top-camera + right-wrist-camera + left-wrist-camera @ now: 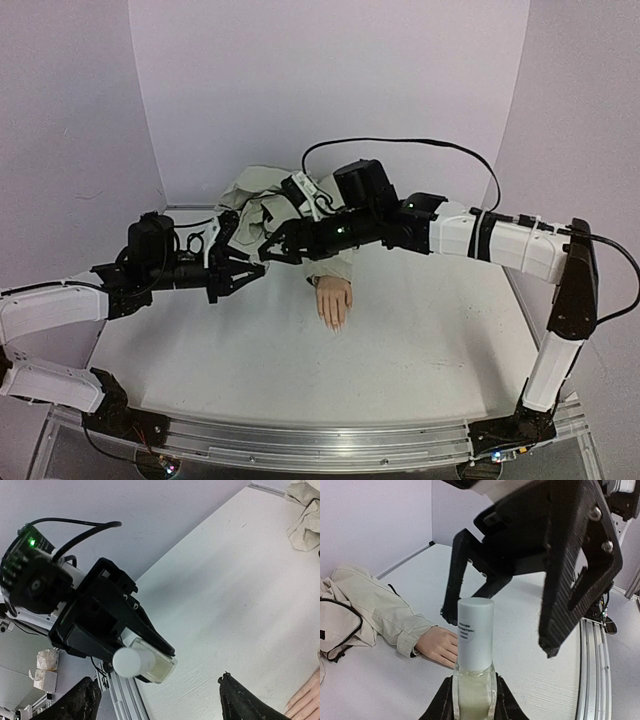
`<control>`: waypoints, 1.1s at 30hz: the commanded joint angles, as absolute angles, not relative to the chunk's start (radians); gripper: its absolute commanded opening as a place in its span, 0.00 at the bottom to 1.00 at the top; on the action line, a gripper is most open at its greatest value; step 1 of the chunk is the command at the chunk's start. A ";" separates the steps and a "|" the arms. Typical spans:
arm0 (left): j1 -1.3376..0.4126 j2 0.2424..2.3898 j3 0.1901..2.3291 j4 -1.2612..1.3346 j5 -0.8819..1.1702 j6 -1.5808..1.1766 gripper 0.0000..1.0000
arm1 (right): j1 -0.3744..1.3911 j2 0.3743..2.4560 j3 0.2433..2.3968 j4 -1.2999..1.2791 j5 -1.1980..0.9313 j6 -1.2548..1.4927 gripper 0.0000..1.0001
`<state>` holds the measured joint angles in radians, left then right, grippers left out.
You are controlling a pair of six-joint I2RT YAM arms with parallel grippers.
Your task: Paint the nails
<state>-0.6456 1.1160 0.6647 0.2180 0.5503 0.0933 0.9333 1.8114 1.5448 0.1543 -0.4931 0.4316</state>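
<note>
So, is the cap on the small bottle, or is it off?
On. The left wrist view shows the white cap seated on the bottle of pale liquid, with no gap between them.

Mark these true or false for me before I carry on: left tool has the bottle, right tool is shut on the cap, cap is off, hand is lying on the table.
1. The left tool grips the bottle. True.
2. The right tool is shut on the cap. False: its jaws stand open, facing the cap without gripping it.
3. The cap is off. False: it sits on top of the bottle.
4. The hand lies on the table, its wrist in a beige sleeve. True.
</note>
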 commanded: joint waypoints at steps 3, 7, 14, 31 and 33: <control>-0.700 1.109 0.658 0.268 0.480 0.161 0.00 | 0.982 1.846 1.719 0.004 -0.438 0.459 0.76; -0.704 1.101 0.656 0.266 0.469 0.167 0.00 | 0.989 1.887 1.789 -0.061 -0.442 0.459 0.58; -0.706 1.092 0.649 0.261 0.471 0.173 0.00 | 0.989 1.929 1.835 -0.121 -0.443 0.447 0.50; -0.706 1.111 0.661 0.242 0.488 0.187 0.00 | 0.989 1.944 1.888 -0.183 -0.380 0.422 0.35; -0.706 1.114 0.664 0.242 0.488 0.190 0.00 | 0.989 1.948 1.895 -0.192 -0.382 0.415 0.28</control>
<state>-0.7017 1.1156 0.6407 0.2123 0.4763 0.1688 0.9871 1.9457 1.8408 -0.1692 -0.3828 0.4320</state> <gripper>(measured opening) 0.210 0.331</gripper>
